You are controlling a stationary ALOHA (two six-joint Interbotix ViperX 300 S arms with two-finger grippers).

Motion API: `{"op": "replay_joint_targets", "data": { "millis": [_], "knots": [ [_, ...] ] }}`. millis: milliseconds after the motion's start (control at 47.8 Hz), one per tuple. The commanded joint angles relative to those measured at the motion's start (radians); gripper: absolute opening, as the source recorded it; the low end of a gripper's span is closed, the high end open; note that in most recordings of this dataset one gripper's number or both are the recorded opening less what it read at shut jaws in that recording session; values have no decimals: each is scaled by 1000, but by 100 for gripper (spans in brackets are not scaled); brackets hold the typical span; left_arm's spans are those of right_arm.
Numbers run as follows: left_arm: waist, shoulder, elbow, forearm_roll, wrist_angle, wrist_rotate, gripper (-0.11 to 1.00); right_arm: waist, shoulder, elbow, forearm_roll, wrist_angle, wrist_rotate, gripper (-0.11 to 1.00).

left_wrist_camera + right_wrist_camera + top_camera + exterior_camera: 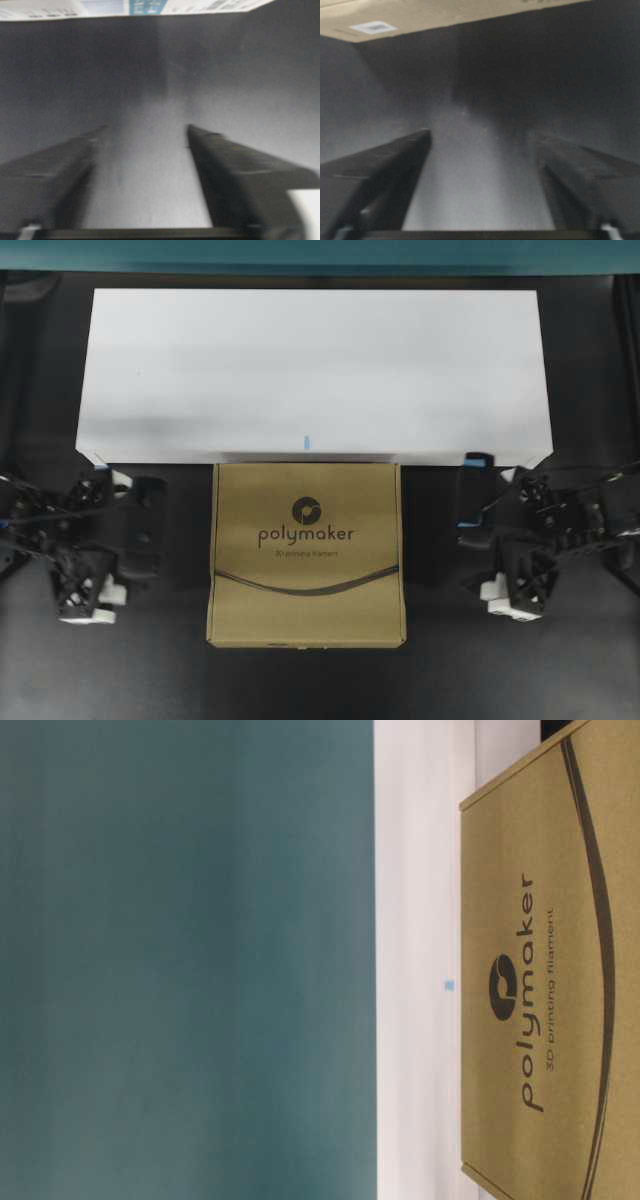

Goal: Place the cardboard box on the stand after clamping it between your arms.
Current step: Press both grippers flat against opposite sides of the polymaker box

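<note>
Cardboard box [306,555] lies against the stand [314,370]; left end effector [150,530] and right end effector [470,530] flank it, apparently spread wide, empty.

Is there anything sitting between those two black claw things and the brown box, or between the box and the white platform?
Nothing visible. Only bare dark tabletop separates the left gripper and the right gripper from the sides of the flat brown cardboard box. The box's far edge lies right against the low white rectangular stand, whose top is bare.
</note>
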Motion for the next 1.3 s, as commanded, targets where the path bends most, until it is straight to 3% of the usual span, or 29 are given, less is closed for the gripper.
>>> {"op": "replay_joint_targets", "data": {
  "millis": [0,105,272,586,858,1276],
  "knots": [
    [0,48,-20,3,-48,-2,71,8,57,-17,-11,-51,9,84],
    [9,114,-21,2,-135,0,89,-2,98,-25,-18,-106,11,85],
    [26,187,-32,3,-224,0,86,-25,163,-29,-20,-178,9,84],
    [64,278,-75,3,-264,5,86,-32,291,-80,-35,-265,2,84],
    [71,345,-107,3,-324,12,86,-34,362,-150,-77,-272,0,84],
    [71,342,-121,3,-321,15,86,-34,359,-196,-78,-264,-5,84]
  ]
}}
